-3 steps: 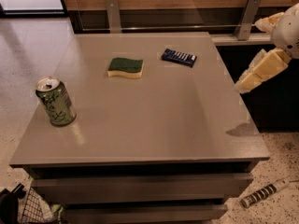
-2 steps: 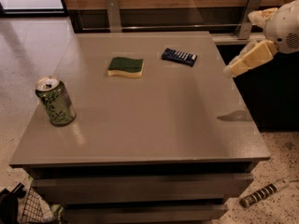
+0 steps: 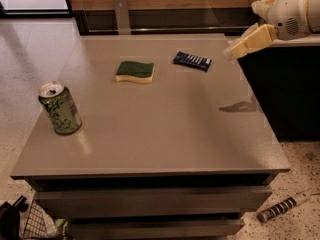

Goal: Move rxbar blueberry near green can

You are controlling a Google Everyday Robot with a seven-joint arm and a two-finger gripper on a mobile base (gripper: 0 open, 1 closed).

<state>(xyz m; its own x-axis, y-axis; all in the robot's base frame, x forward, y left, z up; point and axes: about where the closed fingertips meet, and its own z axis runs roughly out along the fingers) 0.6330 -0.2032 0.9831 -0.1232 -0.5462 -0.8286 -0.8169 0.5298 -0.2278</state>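
- The tool (image 3: 241, 47) is now further left and further back than one second ago. It comes in from the right edge of the worktop (image 3: 175, 139) and hangs above the far right corner. It is just right of the rxbar blueberry (image 3: 192, 60), but apart from it.
- Its shadow on the worktop slides the same way, toward the far side.
- The tool is released, though from this angle it shows only as one pale wedge.
- The rxbar blueberry lies flat at the far side, right of the middle, in the same place as before.
- The green can (image 3: 60, 109) stands upright at the near left, well apart from the bar, and it also has not moved.
- For the task, I judge this as the approach to the bar. The pickup is not yet done, and the whole carry toward the can is left.
- The bar is a thin flat rectangle in a dark blue wrapper with pale lettering. It probably is a slippery film, and it sits very low on the surface.
- The can is a green metal cylinder with a pale leafy pattern and a silver top.
- The sponge (image 3: 135, 71), left of the bar, has a green top over a yellow body and a wavy outline. It looks soft.
- The worktop is smooth, grey and slightly glossy.
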